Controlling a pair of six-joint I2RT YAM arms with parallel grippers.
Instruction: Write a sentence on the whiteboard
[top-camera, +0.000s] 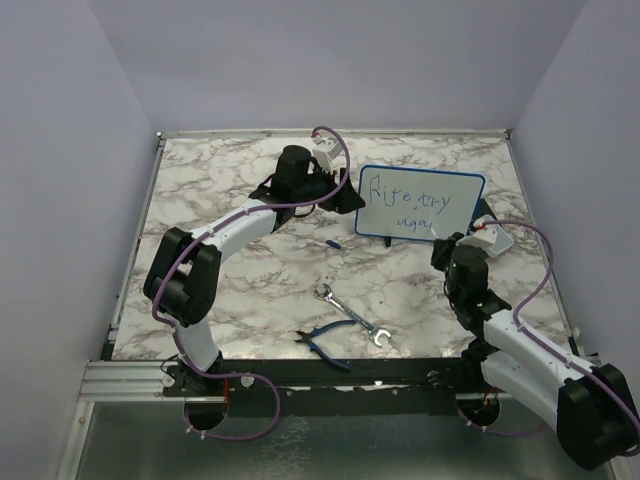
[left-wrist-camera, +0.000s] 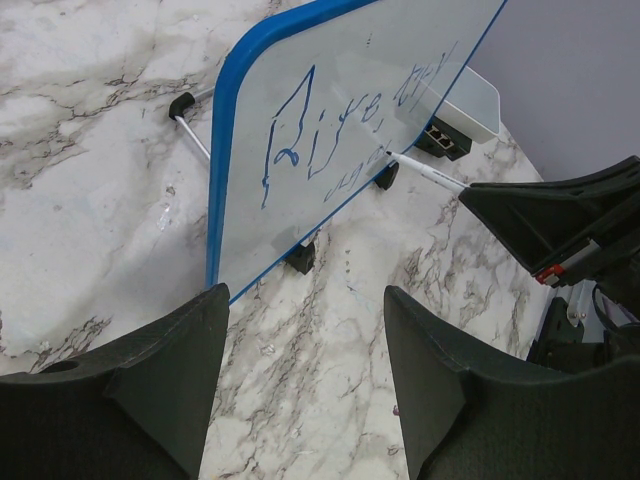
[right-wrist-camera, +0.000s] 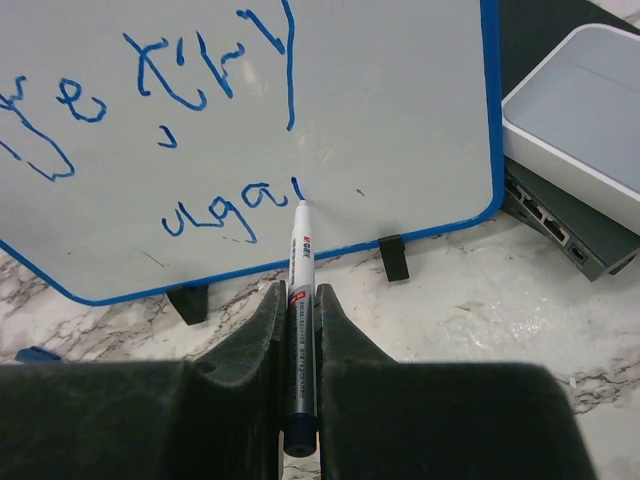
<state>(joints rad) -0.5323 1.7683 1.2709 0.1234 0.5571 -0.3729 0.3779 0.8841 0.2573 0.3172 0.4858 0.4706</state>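
The whiteboard (top-camera: 420, 203) stands upright on small black feet at the back right of the marble table. The sentence (top-camera: 410, 190) is in blue, two lines reading roughly "Rite, try" and "uga". It also shows in the right wrist view (right-wrist-camera: 210, 215) and the left wrist view (left-wrist-camera: 320, 130). My right gripper (right-wrist-camera: 298, 295) is shut on a white marker (right-wrist-camera: 300, 270), whose tip touches the board (right-wrist-camera: 400, 120) just right of "uga". My left gripper (left-wrist-camera: 305, 340) is open and empty, well above the table by the board's left edge (left-wrist-camera: 222, 170).
A white and grey box (top-camera: 495, 235) lies behind the board's right end. A blue marker cap (top-camera: 333, 243), a wrench (top-camera: 350, 315) and blue-handled pliers (top-camera: 325, 343) lie on the table nearer the front. Walls close in on three sides.
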